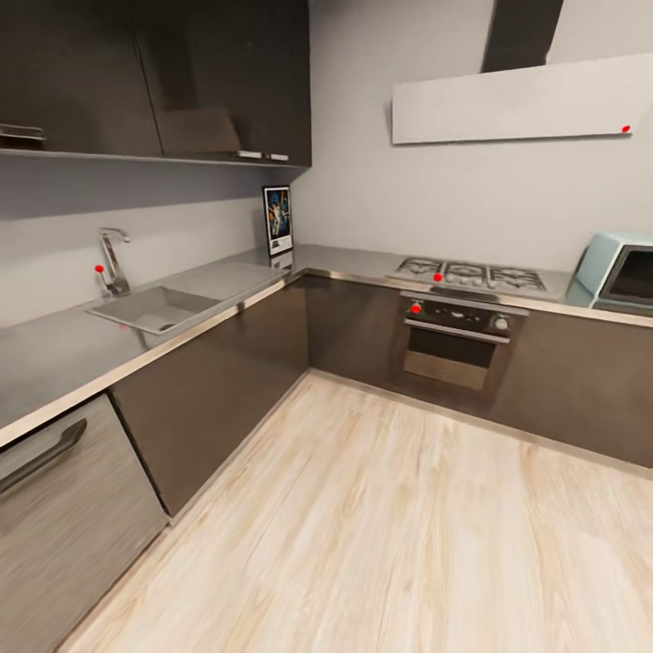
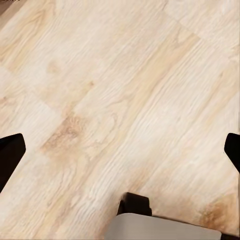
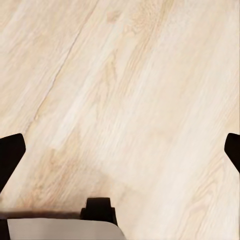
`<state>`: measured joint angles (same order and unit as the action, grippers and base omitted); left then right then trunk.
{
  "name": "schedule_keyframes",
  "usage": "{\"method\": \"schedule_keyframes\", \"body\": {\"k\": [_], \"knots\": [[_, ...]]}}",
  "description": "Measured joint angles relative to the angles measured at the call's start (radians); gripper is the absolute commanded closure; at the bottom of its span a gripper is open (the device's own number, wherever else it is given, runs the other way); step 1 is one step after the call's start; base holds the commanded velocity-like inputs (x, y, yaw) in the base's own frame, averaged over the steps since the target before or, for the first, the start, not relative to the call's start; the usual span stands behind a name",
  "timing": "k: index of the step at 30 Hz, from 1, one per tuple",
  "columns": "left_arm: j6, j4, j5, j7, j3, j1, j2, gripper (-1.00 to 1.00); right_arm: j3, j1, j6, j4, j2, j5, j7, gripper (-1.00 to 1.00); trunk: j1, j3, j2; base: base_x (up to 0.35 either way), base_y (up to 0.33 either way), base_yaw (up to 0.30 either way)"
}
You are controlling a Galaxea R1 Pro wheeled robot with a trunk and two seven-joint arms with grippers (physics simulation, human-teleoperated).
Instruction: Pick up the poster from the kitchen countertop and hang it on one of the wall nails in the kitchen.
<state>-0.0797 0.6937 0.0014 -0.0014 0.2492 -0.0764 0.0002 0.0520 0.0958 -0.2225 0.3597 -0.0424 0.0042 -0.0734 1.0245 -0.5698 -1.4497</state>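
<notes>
Where the two runs of the L-shaped tabletop [image 1: 227, 277] meet, at the upper centre of the head view, the poster [image 1: 277, 220] is seen standing upright against the light-grey wall, its dark blue artwork framed in black with a white border. A sink [image 1: 154, 308] and a tap [image 1: 112, 258] are set into the tabletop at the left of the frame, well apart from the poster. Dark wall cabinets [image 1: 181, 77] occupy the upper left. At the right of the frame a hob [image 1: 467, 272] is set above an oven [image 1: 458, 340], with an extractor hood [image 1: 521, 100] higher on the wall and a pale blue appliance [image 1: 617, 272] at the right edge. A dishwasher front [image 1: 63, 508] with a bar handle is seen at the lower left, and pale wood floor [image 1: 390, 526] fills the lower part of the frame. Wall nails cannot be made out at this size.

The kitchen furniture is given by the head view alone; the wrist views add the grippers. In the left wrist view the left gripper [image 2: 120, 150] is shown released over bare floor planks, its dark fingertips [image 2: 10, 155] at opposite edges of the frame and nothing between them. In the right wrist view the right gripper [image 3: 120, 150] is likewise spread wide over the floor, with one fingertip [image 3: 10, 152] at each edge and nothing held.
</notes>
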Motion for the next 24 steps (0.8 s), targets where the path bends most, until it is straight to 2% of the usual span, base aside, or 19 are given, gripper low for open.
{"method": "schedule_keyframes", "body": {"k": [9, 24], "knots": [[0.000, 0.000, 0.000, 0.000, 0.000, 0.000, 0.000, -1.00, 0.001, 0.000, 0.002, -0.001, 0.000, 0.000, 0.003, -1.00, 0.000, -0.002, 0.000, 0.298, -0.193, 0.066], [0.000, 0.000, 0.000, -0.001, -0.001, 0.000, 0.000, -1.00, -0.001, 0.000, -0.001, 0.000, 0.000, 0.000, 0.001, -1.00, 0.000, -0.016, 0.000, 0.285, -0.205, 0.210]]}}
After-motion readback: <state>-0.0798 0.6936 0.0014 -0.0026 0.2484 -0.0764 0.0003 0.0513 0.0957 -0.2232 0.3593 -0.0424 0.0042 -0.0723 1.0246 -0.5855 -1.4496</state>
